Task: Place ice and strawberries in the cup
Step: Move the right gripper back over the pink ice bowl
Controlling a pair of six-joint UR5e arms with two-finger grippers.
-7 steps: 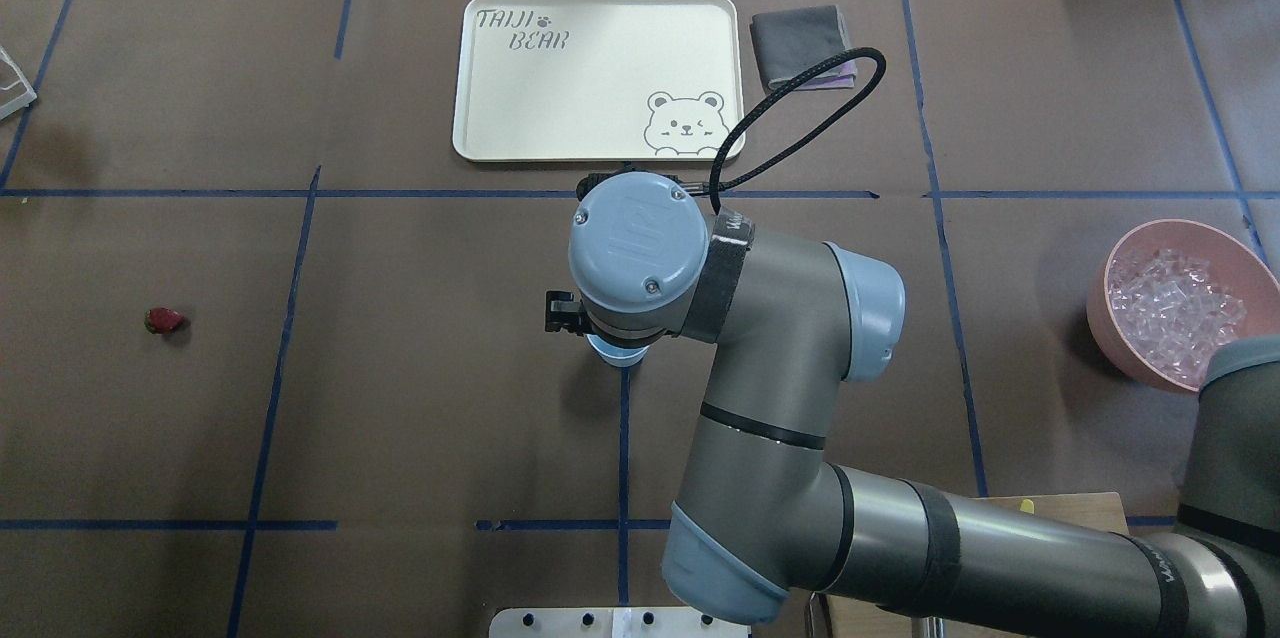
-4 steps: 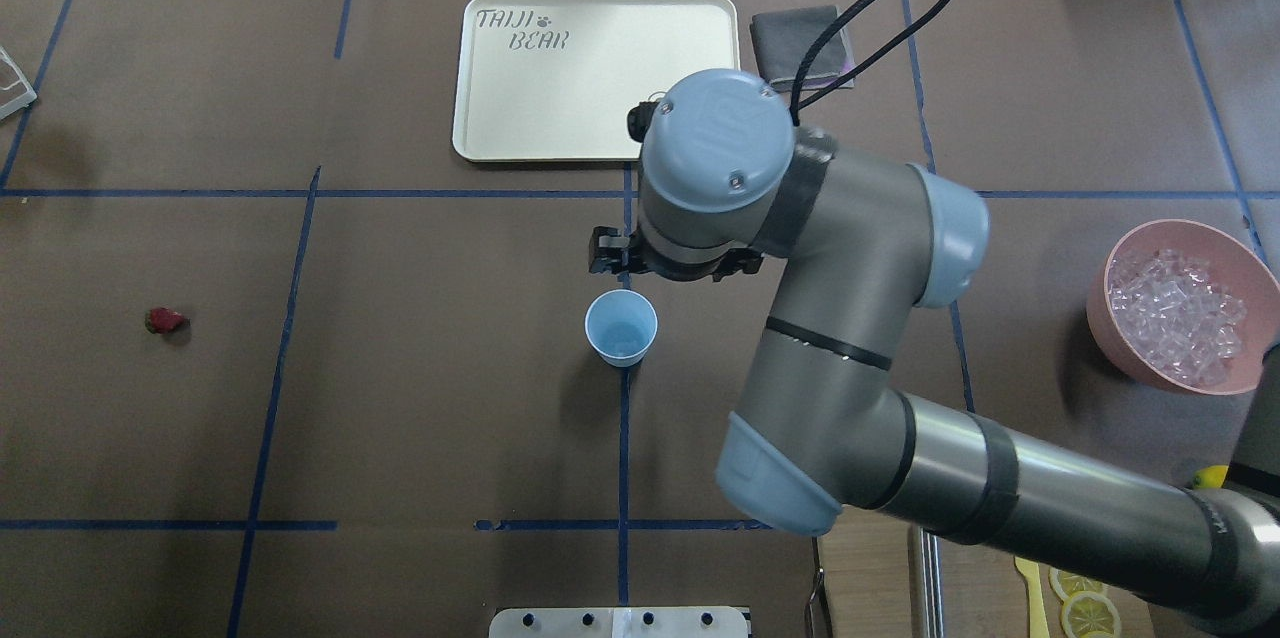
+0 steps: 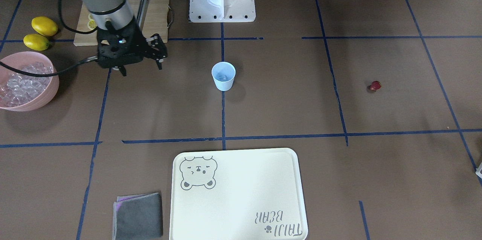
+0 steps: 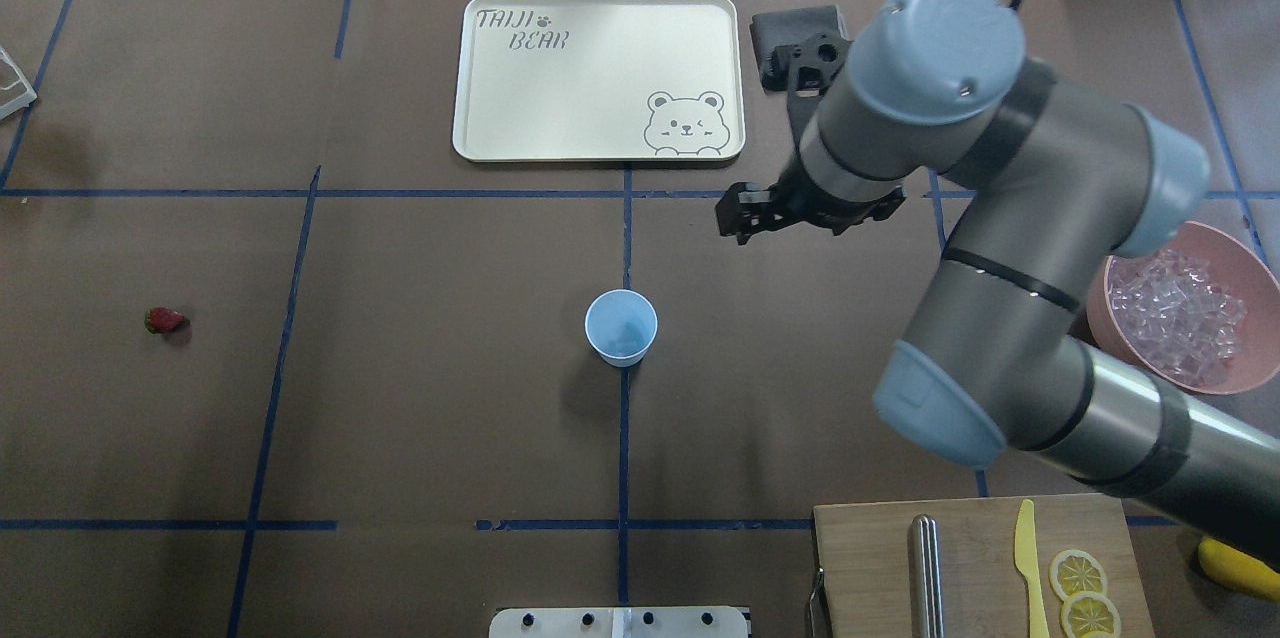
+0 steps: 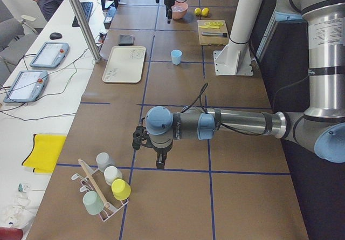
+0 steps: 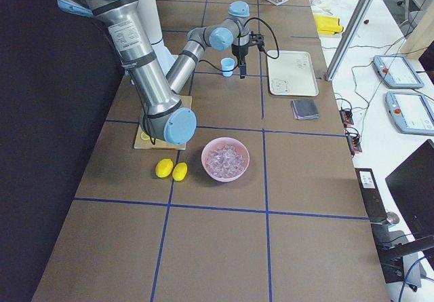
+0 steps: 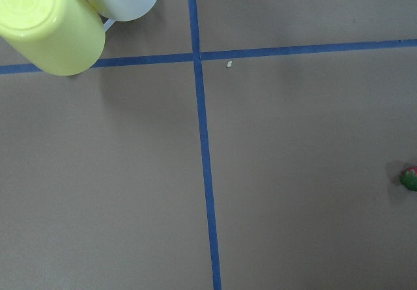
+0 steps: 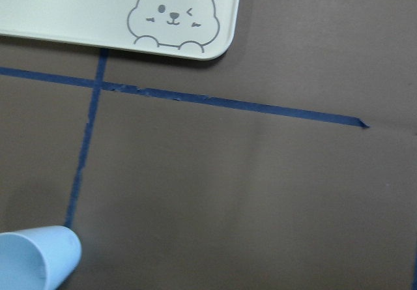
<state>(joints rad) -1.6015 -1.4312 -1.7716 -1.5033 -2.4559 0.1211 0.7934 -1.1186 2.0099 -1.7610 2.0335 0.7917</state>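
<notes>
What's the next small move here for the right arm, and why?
Probably swing the right tool over the pink bowl of clear ice cubes: it hangs open and empty between that bowl and the small pale-blue plastic cup, and the task needs ice.

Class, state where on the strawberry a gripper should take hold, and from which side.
Across the red body of the strawberry, coming down from above: it lies low and alone on the flat table, so a sideways approach may scrape.

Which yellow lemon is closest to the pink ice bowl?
The yellow lemon beside the pink bowl's rim; the other lemon sits farther, nearer the wooden board.
</notes>
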